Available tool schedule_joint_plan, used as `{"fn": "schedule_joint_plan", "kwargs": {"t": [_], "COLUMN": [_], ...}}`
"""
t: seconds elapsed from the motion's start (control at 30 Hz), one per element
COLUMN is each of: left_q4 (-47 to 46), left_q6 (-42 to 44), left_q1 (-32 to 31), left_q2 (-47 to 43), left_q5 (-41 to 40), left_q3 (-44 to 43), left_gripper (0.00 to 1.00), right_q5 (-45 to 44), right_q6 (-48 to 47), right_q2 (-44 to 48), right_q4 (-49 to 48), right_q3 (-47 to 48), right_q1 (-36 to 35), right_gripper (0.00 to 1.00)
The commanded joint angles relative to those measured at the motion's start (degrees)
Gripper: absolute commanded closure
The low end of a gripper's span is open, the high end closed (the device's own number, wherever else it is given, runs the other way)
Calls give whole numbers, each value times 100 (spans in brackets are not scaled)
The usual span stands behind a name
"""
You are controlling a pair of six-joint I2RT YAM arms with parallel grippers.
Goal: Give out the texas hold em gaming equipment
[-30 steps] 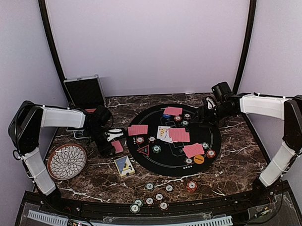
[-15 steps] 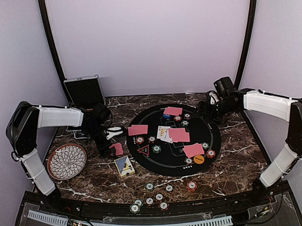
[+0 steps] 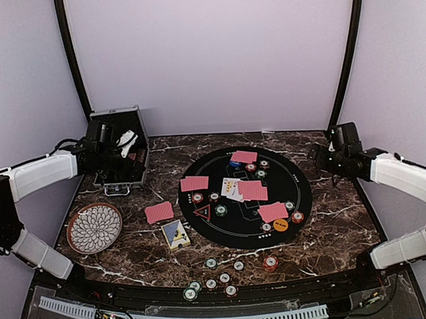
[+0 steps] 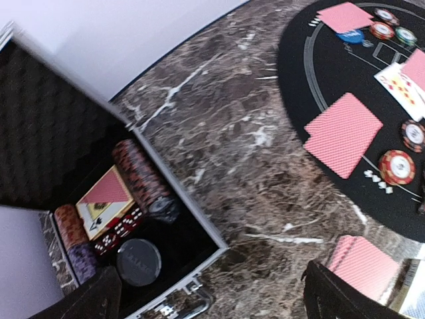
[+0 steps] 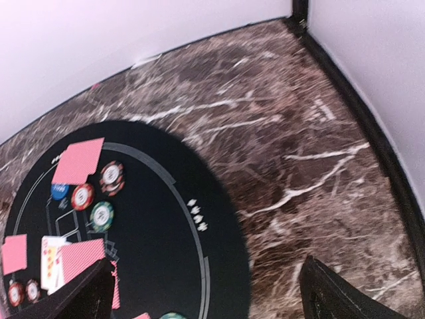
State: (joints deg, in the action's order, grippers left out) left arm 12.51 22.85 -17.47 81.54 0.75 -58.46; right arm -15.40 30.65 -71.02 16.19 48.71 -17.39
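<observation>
Retreating toward the counter (image 3: 341, 218) edges, my left gripper (image 3: 126, 144) and right gripper (image 3: 319, 157) are hanging released, empty; dropping, the left is risking clipping the silver metal case (image 3: 119, 122).

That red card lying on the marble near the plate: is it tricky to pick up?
Probably. The card lies flat on the marble table, leaving little edge to catch. It looks thin, so it is likely light, bendy, and apt to slide if pushed.

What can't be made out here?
- Top view: silver case interior, covered by the left gripper.
- Top view: poker chips, markings too small.
- Right wrist view: one red-backed card, cut off by the left edge.
- Left wrist view: nearest card, partly behind that gripper.
</observation>
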Motion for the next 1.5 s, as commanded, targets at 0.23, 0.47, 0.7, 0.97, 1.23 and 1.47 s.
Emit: {"fn": "schedule_joint_plan", "kwargs": {"t": [0.23,0.47,0.7,0.97,1.23,1.47], "left_q4": [-3719,-5411,-6588,-7677,-8518,-8460], "left_q6": [-1095,-1124,-1038,-1131,-1676,-1685], "left_q1": [1031,1286,1310,1325,1648,1730], "left_q2": [-237,-307,-117,320,777,791], "left_q5": [576,636,608,442,178,377], "left_q3": [2179,3154,3748,4100,4282,4342], "left_gripper": [1,1,1,1,1,1], "right_q5": [-3486,-3581,-3070,-1780,-53,22], "right_q6": [-1253,-2012,-2652,-2833,-3230,-2570], "right_q2": [926,81,-870,-1419,-1884,-1710], "right_q4": [-4182,-6439,-8647,-9162,-10324,-8916], "right_q3": [-2657,-3278,-3706,-3701,-4091,-3537], "right_q1": [189,385,669,1005,1260,1680], "right_gripper": [1,1,1,1,2,1]}}
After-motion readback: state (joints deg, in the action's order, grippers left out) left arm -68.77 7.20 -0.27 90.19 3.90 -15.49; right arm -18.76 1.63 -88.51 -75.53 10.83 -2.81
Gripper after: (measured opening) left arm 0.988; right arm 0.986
